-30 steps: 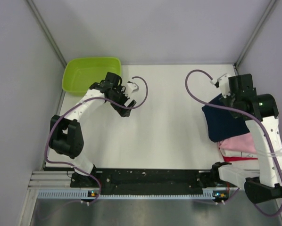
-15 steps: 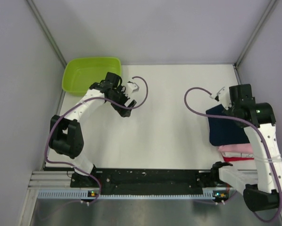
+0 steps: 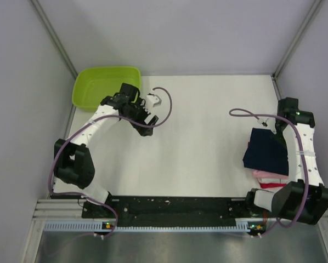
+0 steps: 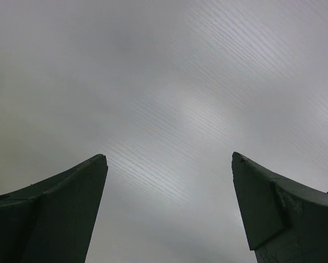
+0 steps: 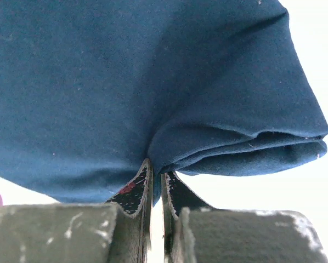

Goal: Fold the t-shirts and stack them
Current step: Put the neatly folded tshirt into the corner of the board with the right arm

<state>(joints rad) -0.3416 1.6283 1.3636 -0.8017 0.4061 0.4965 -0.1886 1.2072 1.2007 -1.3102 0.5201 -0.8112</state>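
A folded dark navy t-shirt (image 3: 265,153) lies at the table's right side, its near edge over a pink t-shirt (image 3: 264,175) and a red one (image 3: 269,185). My right gripper (image 3: 277,131) is at the navy shirt's far right corner. In the right wrist view the gripper (image 5: 156,176) is shut, pinching a fold of the navy t-shirt (image 5: 153,82) between its fingertips (image 5: 136,186). My left gripper (image 3: 143,121) hovers over bare table at the far left, next to the tub. In the left wrist view it (image 4: 168,157) stands wide open with nothing between its fingers.
A lime green plastic tub (image 3: 101,82) sits at the far left corner of the white table (image 3: 202,126). Grey walls enclose the table on three sides. A purple cable (image 3: 246,114) loops from the right wrist over the table.
The right arm has swung toward the right wall and drawn the navy t-shirt nearer, over the pink and red ones. The left arm has hardly moved.
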